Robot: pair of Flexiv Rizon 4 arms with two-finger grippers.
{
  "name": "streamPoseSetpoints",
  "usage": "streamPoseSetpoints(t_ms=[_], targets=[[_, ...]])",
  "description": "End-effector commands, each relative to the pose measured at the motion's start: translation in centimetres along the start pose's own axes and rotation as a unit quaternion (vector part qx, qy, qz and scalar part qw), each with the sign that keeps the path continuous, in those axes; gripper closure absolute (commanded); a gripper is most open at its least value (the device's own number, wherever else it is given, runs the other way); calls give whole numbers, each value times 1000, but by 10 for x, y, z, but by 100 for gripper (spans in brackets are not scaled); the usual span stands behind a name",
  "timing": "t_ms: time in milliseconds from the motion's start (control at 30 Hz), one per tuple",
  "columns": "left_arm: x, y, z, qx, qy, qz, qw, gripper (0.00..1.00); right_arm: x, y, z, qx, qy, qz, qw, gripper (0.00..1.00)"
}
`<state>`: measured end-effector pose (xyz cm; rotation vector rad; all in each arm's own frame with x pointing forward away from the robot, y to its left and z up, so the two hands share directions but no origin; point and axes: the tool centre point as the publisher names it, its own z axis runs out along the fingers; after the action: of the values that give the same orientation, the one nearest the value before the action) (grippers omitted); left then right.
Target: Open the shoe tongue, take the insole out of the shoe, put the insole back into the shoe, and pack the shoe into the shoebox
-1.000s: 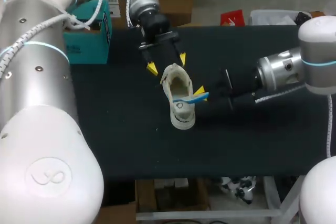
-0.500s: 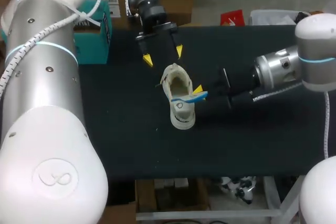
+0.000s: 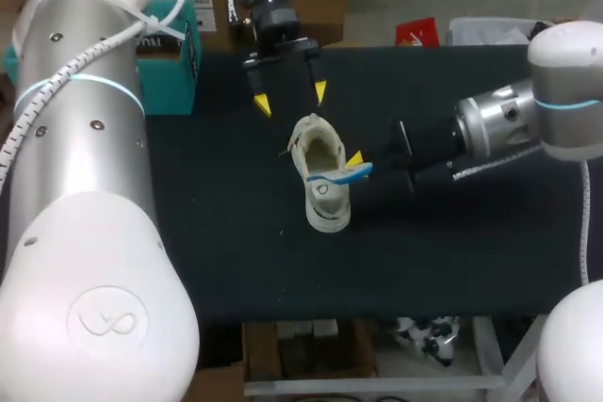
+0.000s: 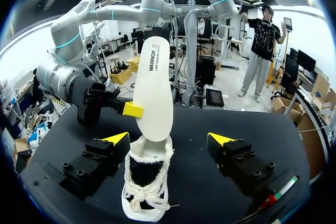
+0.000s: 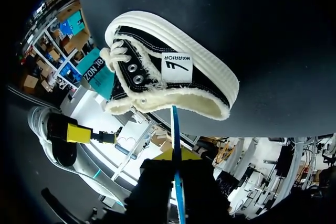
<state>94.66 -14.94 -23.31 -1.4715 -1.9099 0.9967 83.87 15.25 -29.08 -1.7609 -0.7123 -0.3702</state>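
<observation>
Far left sits the teal shoebox (image 3: 170, 72), its contents hidden. The left gripper (image 3: 289, 99) hangs spread wide by the far end of the shoe (image 3: 328, 209), mid-table. The insole (image 4: 153, 77) stands with one end in the shoe, pinched by the right gripper (image 3: 356, 165).

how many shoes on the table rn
1: the shoe sits mid-table, insole sticking up out of it. The left arm hides some table, so another may be unseen.

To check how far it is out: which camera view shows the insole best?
The left wrist view: the insole faces the camera, its broad white face standing up out of the shoe. The head view shows it small, from above; the right wrist view shows only its thin blue edge.
</observation>
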Motion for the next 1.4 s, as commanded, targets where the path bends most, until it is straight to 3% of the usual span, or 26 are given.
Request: streamPoseSetpoints(t_ms=[33,300,467,600,733,800,900,1100,1200,1400], targets=[[-4,6,-8,209,93,1,973,0,2,0,0,4,-6,-2,1000,100],[-2,5,-8,208,85,3,974,0,4,3,0,9,-13,-4,1000,100],[7,-11,-3,208,51,37,976,0,4,2,0,10,-13,-2,1000,100],[19,-37,13,180,30,60,981,0,4,1,-1,10,-11,-2,1000,100],[28,-50,29,169,-29,73,982,0,4,2,-1,9,-8,-2,1000,100],[32,-53,38,139,-75,67,985,0,3,3,-2,10,-7,-1,1000,100],[37,-53,48,120,-140,65,981,0,4,3,-2,10,-5,0,1000,100],[48,-50,57,81,-227,56,969,0,4,4,-2,6,-1,2,1000,100],[53,-57,56,58,-257,48,964,0,3,3,-1,5,2,3,1000,100],[53,-60,54,51,-251,42,966,0,4,2,-2,3,1,0,1000,100]])
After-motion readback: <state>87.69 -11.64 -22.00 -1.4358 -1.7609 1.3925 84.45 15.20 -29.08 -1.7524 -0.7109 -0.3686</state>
